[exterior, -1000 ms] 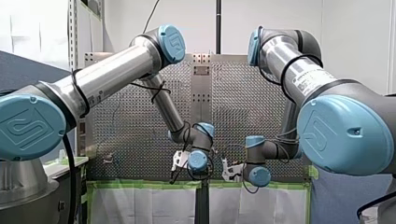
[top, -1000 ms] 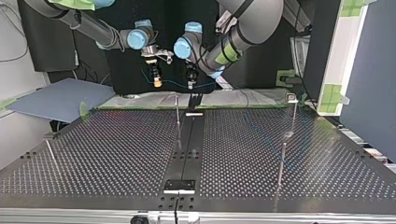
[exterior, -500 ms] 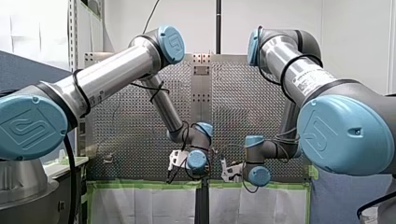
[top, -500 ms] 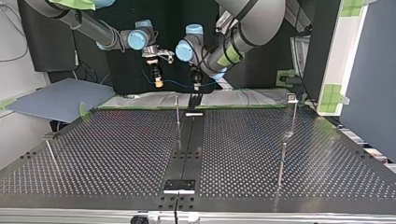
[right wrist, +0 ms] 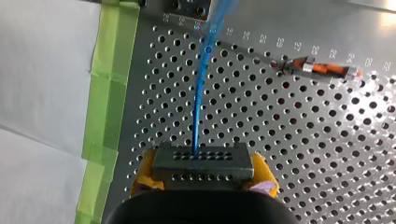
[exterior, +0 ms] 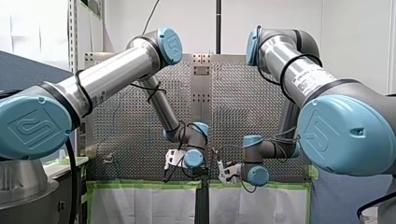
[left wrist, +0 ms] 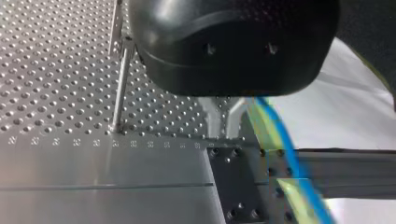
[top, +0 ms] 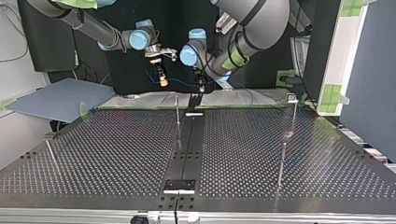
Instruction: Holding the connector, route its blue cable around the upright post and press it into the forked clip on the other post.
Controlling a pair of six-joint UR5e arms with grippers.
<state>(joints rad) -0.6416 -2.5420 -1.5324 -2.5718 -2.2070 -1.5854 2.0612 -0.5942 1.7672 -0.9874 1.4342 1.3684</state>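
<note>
Currently, my right pincer [right wrist: 203, 173] is clamped on the connector [right wrist: 203, 161], with its yellow pads [right wrist: 144, 175] bearing on the two short ends of the dark block. It holds the block clear above the perforated surface [right wrist: 303, 140], near the edge bound with green tape [right wrist: 105, 102]. The blue cable [right wrist: 200, 93] leaves the block's far face and, in the top view, runs right in a shallow sag to my left pincer [left wrist: 224, 134] and on past it. The metal fingers [left wrist: 211, 117] of that pincer are drawn together at the tips. The cable passes just beside them, and I cannot tell whether they nip it. In the top view both pincers hang over the far edge of the surface, near the upright post [top: 177, 112]. A second post [top: 293, 116] at that view's right carries what I take to be the forked clip [top: 291, 97]. I judge the connector rigid and light, so grip it by the body and never by the cable root. I judge the cable thin, limp and slightly springy, with a smooth jacket that will slide through bare metal fingers. For seating in the fork, take hold close beside the clip and keep the span taut.
</note>
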